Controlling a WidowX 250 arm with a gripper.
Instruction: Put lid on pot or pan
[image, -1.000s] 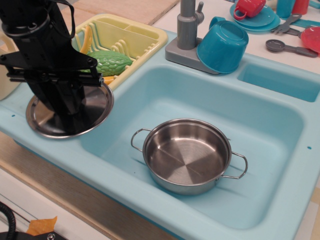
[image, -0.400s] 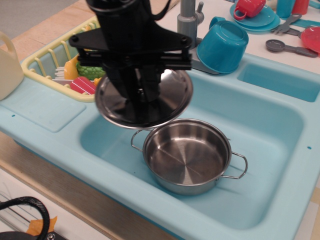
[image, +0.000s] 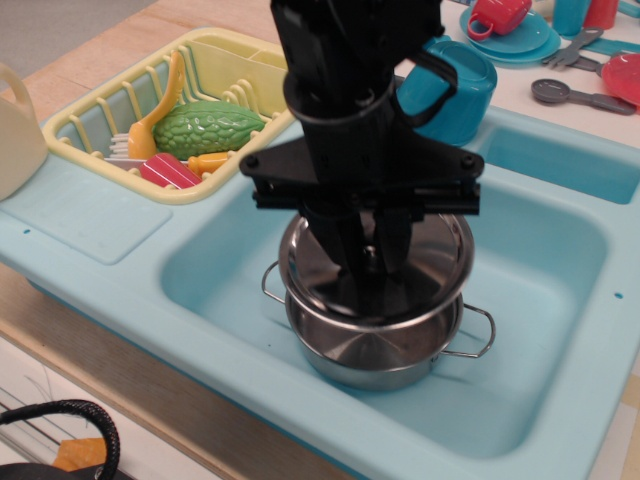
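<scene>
My black gripper reaches down over the sink and is shut on the knob of the round shiny steel lid. It holds the lid just above the shallow steel pot, tilted a little, nearly centred over it. The pot stands in the sink basin, its two wire loop handles at left and right. The knob and most of the lid's middle are hidden by my fingers.
The teal sink holds the pot. A yellow dish rack with a green vegetable and utensils stands at back left. A grey tap and a teal cup stand behind the basin. Toy dishes lie at back right.
My gripper has carried the lid from the sink's left ledge, rightward across the basin, to just above the pot. The pot has not moved.
</scene>
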